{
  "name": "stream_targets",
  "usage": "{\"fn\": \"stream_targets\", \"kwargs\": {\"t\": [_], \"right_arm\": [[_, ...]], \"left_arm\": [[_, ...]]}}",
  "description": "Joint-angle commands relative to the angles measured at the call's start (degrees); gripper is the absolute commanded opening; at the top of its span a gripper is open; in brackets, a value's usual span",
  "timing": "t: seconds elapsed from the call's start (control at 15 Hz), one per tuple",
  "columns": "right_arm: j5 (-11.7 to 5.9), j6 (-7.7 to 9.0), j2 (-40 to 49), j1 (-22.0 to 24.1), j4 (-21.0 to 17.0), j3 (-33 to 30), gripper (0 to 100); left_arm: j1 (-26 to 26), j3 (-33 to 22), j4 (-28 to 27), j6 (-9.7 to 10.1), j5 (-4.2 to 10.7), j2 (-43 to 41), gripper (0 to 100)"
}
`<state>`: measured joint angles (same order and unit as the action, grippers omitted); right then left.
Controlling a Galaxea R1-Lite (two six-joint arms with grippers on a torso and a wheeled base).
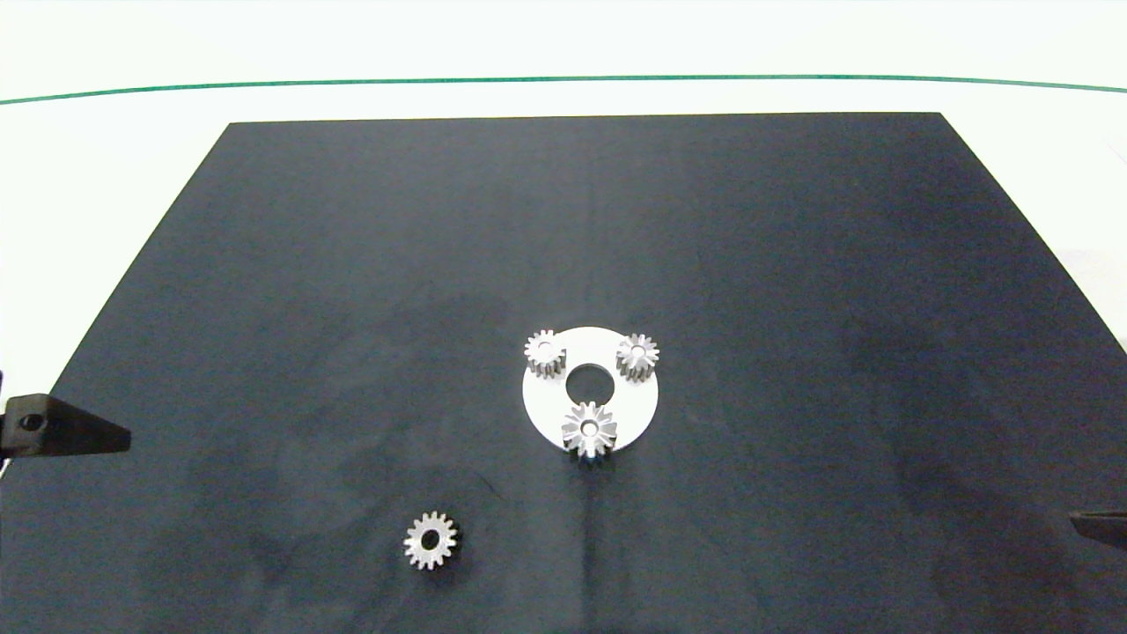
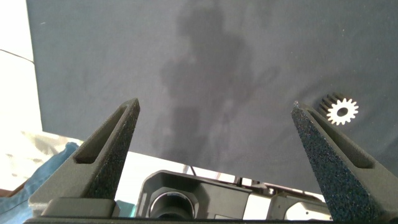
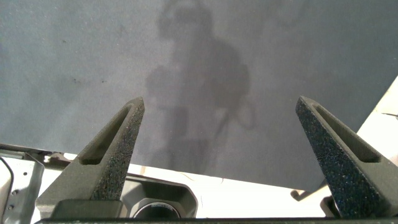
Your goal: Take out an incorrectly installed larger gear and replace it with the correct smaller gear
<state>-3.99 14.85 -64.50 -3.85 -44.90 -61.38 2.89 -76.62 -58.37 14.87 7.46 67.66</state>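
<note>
On the dark mat (image 1: 352,264), near its middle, lies a white disc (image 1: 634,409) with a round centre hole; it serves as the carrier for three silver gears seated around that hole. The larger gear (image 1: 590,429), with long pointed star-like teeth, sits at the disc's near edge, its teeth overhanging the rim. Two other gears occupy the far side: one blunt-toothed gear (image 1: 545,351) at the far left of the disc and one finer-toothed gear (image 1: 637,356) at the far right. All three stand apart from one another.

The smaller gear (image 1: 430,541), blunt-toothed with a wide centre hole, lies flat on the mat, off the disc, toward the near left; it also appears in the left wrist view (image 2: 342,111), beyond one fingertip.

The left gripper (image 2: 216,107) hangs above the mat's left edge, fingers spread wide and holding nothing; its tip shows at the head view's left edge (image 1: 66,427). The right gripper (image 3: 219,101) hangs over the mat's near right side, fingers likewise spread and empty, with only a sliver visible at the head view's right edge (image 1: 1101,526).
</note>
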Motion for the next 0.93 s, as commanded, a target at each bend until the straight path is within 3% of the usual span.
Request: {"fn": "stream_targets", "kwargs": {"t": [0.07,0.53,0.73,0.8,0.93], "right_arm": [[0.21,0.09,-2.6,-0.2,-0.2,0.3,100],[0.21,-0.43,-3.5,-4.1,1.3,2.3,100],[-0.14,-0.79,-3.8,-6.6,1.2,-0.8,100],[-0.67,-1.31,-4.3,-8.9,1.0,-2.4,100],[-5.51,-4.3,-7.2,-14.3,-0.5,-6.3,100]], "left_arm": [[1.2,-0.8,-0.6,0.24,0.01,4.1,100],[2.8,-0.6,-0.6,0.95,0.1,3.4,100],[2.9,-0.7,-0.6,0.95,0.1,2.7,100],[2.9,-0.6,-0.7,0.95,0.1,2.7,100],[2.9,-0.7,-0.7,0.95,0.1,2.2,100]]}}
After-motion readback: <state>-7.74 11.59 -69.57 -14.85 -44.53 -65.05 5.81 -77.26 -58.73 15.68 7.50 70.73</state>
